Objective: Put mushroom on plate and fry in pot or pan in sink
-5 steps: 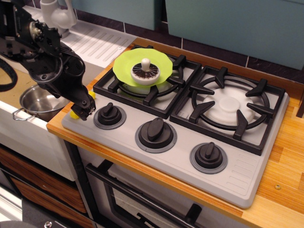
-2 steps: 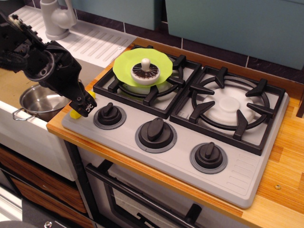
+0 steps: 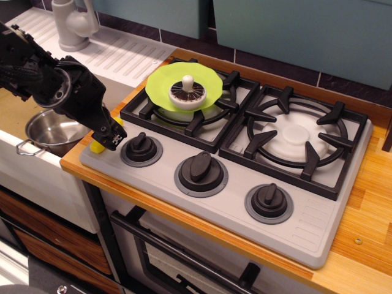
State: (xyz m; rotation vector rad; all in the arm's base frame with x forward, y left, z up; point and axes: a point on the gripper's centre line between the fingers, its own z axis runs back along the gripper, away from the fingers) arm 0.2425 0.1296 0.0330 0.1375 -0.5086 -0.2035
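Mushroom (image 3: 187,93) white-capped, gills up, on plate (image 3: 160,81).

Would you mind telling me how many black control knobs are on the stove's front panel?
3, in a row along the front: left knob beside the gripper, middle knob, right knob. None appears hidden.

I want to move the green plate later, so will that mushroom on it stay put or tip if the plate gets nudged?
The mushroom probably stays put: it rests cap-down on the lime-green plate, stem up, giving a broad low base. It looks like a small light toy, so a sharp nudge might slide it. The plate sits on burner grates, so it may rock.
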